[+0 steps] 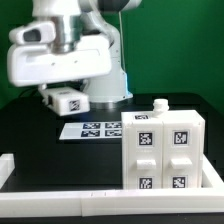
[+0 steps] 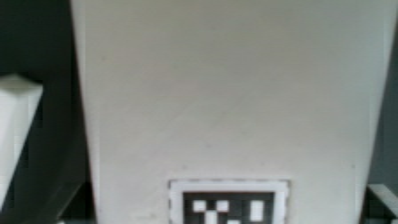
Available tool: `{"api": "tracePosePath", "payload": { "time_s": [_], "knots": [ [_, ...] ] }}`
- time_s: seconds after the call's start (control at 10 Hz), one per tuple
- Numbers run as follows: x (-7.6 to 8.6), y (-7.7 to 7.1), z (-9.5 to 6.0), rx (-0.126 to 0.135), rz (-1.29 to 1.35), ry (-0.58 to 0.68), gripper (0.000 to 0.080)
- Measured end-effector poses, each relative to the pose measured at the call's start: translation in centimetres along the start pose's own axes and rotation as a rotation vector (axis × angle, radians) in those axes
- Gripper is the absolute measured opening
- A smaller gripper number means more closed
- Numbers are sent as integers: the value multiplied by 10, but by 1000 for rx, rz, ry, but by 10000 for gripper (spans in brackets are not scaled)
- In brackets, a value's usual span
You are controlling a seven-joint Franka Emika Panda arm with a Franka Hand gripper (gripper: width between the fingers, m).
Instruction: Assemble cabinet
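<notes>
The cabinet [image 1: 165, 150] stood on the black desk [image 1: 35, 150] toward the exterior view's right. It was a white box, its front split into two tall door panels carrying black-and-white tags, with a small knob on top. A low white rail [image 1: 60, 205] ran just before it. The marker board [image 1: 98, 130] lay behind, to its left, and bare desk lay open beside it. We could not tell how the jaws stood. A white panel [image 2: 214, 100] with one tag filled the wrist view.
</notes>
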State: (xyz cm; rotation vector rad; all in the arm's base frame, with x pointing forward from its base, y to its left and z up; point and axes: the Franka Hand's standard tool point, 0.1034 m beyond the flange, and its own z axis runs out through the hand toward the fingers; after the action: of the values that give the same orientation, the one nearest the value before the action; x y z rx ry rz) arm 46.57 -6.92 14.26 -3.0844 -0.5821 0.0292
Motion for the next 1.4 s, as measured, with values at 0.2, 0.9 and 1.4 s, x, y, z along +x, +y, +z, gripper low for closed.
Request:
{"api": "tracePosePath", "payload": {
  "time_s": [0.2, 0.9, 1.4],
  "knots": [
    [58, -28, -37, 2, 110, -2, 560],
    [114, -36, -40, 15, 183, -35, 560],
    [168, -60, -41, 22, 140, 16, 560]
  ]
}}
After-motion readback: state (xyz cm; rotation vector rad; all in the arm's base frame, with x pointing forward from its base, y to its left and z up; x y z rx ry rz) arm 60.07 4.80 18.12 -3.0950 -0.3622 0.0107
